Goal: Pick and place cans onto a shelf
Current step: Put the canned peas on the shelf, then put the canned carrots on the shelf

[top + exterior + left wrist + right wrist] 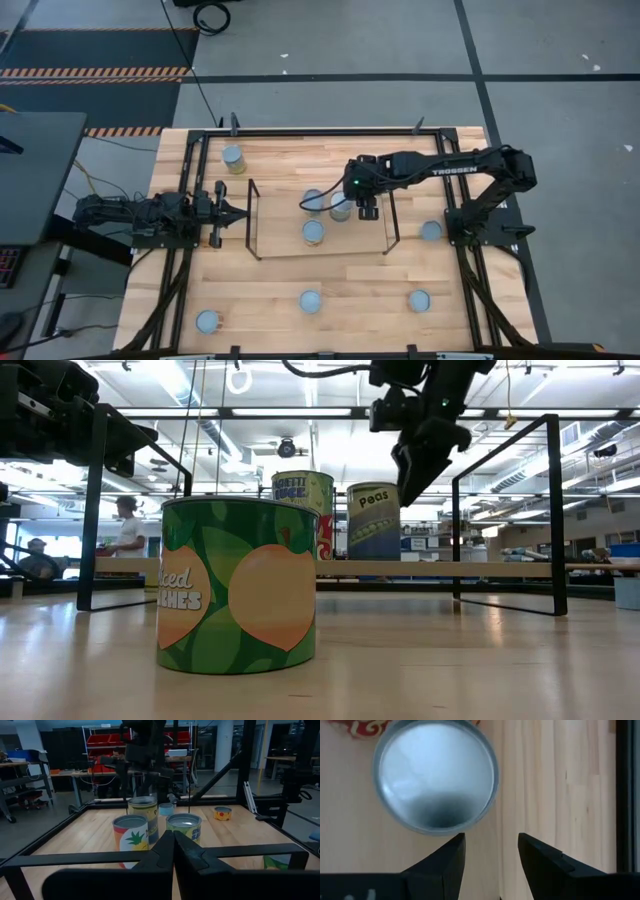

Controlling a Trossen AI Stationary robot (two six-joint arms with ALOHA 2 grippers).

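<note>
Right pincer (pixel 366 210) open, empty, hovering mid-frame beside peas can (pixel 340 208) on shelf (pixel 285 246); clipping it risks toppling 3 clustered cans.

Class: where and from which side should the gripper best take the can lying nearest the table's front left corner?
Probably from straight above, jaws closing across the round side wall of the can: it stands upright, lid up, with bare table all round.

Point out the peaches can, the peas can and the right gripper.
peaches can (pixel 238 590): low view, on its green front label.
peas can (pixel 373 520): low view, on its blue label.
right gripper (pixel 491 851): right wrist view, midway between its open fingertips.
</note>
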